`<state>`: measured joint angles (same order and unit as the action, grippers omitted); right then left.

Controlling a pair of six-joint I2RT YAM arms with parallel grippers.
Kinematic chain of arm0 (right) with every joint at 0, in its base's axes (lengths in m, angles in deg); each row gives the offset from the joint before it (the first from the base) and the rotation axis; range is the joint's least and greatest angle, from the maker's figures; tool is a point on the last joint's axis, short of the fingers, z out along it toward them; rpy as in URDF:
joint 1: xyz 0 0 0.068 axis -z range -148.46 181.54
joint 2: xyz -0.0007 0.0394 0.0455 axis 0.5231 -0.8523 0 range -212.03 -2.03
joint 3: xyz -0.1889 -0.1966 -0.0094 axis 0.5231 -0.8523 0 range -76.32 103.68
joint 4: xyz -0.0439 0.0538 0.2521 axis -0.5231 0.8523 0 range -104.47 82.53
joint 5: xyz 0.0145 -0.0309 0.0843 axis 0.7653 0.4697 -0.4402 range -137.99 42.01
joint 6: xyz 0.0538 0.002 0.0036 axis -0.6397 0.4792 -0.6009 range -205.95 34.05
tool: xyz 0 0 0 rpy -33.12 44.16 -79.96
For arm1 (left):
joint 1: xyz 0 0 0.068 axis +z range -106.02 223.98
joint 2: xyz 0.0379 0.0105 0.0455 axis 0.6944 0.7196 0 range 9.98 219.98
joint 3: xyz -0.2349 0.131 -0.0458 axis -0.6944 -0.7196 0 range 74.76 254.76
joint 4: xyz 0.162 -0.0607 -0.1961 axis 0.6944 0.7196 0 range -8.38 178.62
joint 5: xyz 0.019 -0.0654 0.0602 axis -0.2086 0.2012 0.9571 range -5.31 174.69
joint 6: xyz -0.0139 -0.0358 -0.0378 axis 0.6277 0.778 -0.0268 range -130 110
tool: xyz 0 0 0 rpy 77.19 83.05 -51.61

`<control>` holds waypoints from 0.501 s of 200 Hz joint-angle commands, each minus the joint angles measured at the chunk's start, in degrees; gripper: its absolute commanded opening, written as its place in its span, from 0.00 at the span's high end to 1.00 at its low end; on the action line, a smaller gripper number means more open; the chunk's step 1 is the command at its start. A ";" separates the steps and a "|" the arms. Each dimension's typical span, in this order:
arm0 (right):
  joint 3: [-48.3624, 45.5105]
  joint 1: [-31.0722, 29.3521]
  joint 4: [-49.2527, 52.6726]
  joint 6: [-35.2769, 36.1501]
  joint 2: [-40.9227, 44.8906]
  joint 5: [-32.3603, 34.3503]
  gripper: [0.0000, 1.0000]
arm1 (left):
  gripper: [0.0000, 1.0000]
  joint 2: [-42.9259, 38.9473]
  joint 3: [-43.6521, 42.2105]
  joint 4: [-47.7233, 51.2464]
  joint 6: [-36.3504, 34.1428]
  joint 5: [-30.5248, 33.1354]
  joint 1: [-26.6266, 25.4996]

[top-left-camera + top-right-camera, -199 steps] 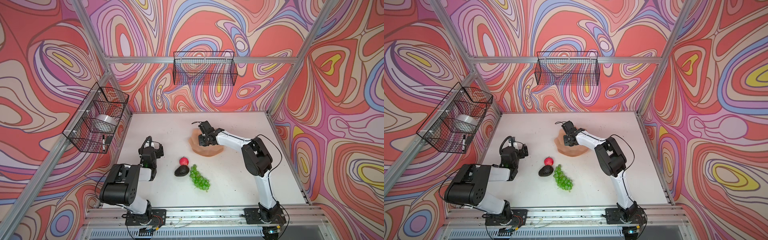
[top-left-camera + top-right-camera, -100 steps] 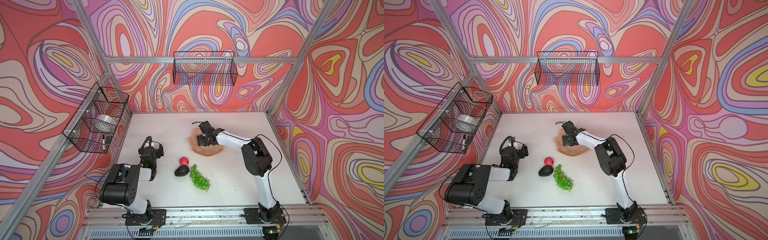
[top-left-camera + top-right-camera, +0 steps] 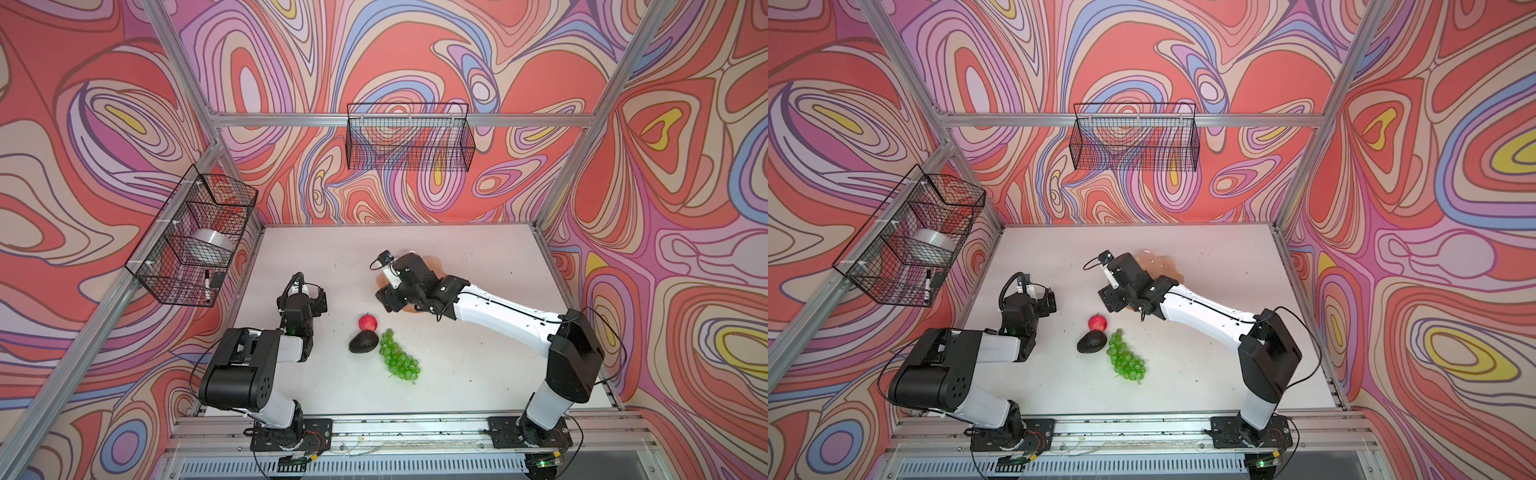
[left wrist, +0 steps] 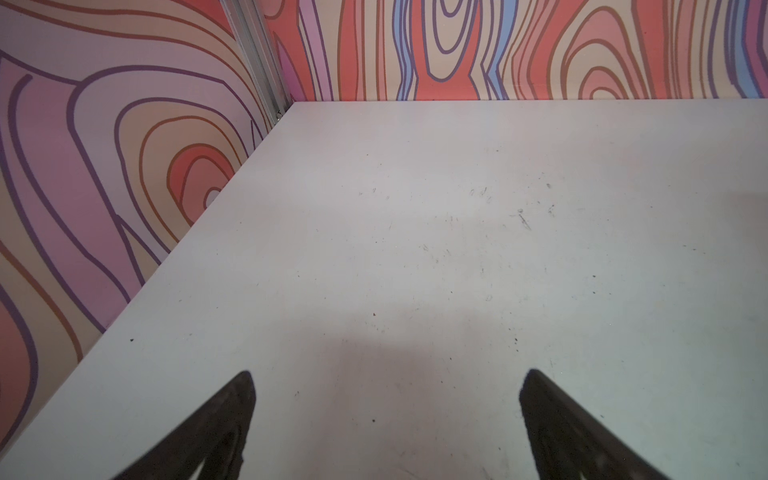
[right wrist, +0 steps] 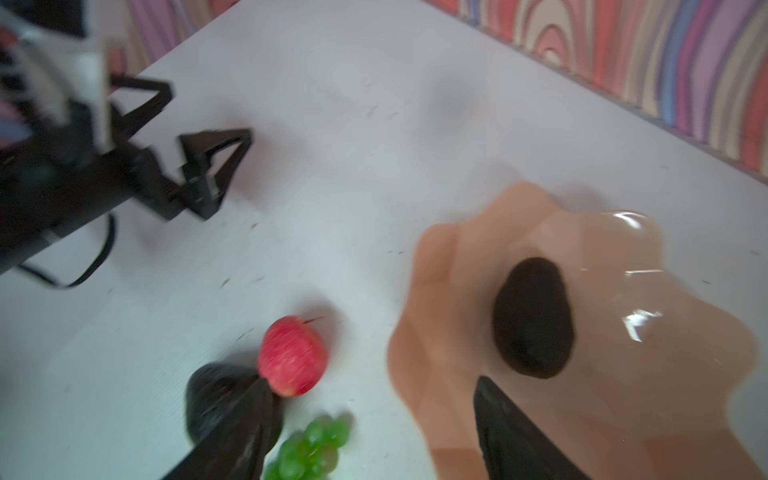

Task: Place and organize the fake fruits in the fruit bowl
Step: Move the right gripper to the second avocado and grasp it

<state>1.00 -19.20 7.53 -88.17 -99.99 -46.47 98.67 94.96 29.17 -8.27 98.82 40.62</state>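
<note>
1. One wide, glossy peach-orange bowl (image 5: pixel 436 257) with a scalloped rim sits on the white table (image 3: pixel 457 374), holding a dark avocado (image 5: pixel 533 318); a low arm sweep could knock and slide it.
2. The right gripper (image 5: pixel 370 386) hangs over the bowl's near edge, jaws apart and empty; the left gripper (image 4: pixel 389 372), also spread, hovers over bare table, well apart from the fruit.
3. The floppy translucent green grape bunch (image 3: pixel 398 360) may slip if pinched by only a few grapes.
4. The second dark avocado (image 3: pixel 363 342) lies just beside the grapes; closing on it may shove them.
5. The small red apple (image 3: pixel 368 322), just beside that avocado, would likely roll if nudged.
</note>
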 commanded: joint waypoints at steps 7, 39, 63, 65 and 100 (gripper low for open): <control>-4.61 -2.89 -2.87 7.35 -1.15 -8.26 0.22 | 0.00 -0.07 0.64 -0.38 0.26 -0.05 0.28; -2.99 -6.12 -2.84 8.81 -6.25 -8.91 0.22 | 0.00 -0.06 0.66 -0.39 0.26 0.02 0.28; -2.31 -7.62 -3.52 9.21 -9.08 -8.65 0.23 | 0.00 -0.05 0.70 -0.38 0.28 0.02 0.28; -2.29 -7.69 -3.65 9.31 -9.31 -8.66 0.23 | 0.00 -0.01 0.73 -0.38 0.22 0.02 0.28; -1.07 -9.21 -3.71 9.34 -12.43 -7.76 0.24 | 0.00 -0.08 0.69 -0.38 0.21 0.06 0.28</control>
<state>-1.97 -27.53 5.19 -79.76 -110.89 -54.28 98.67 94.96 29.17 -8.27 98.80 40.62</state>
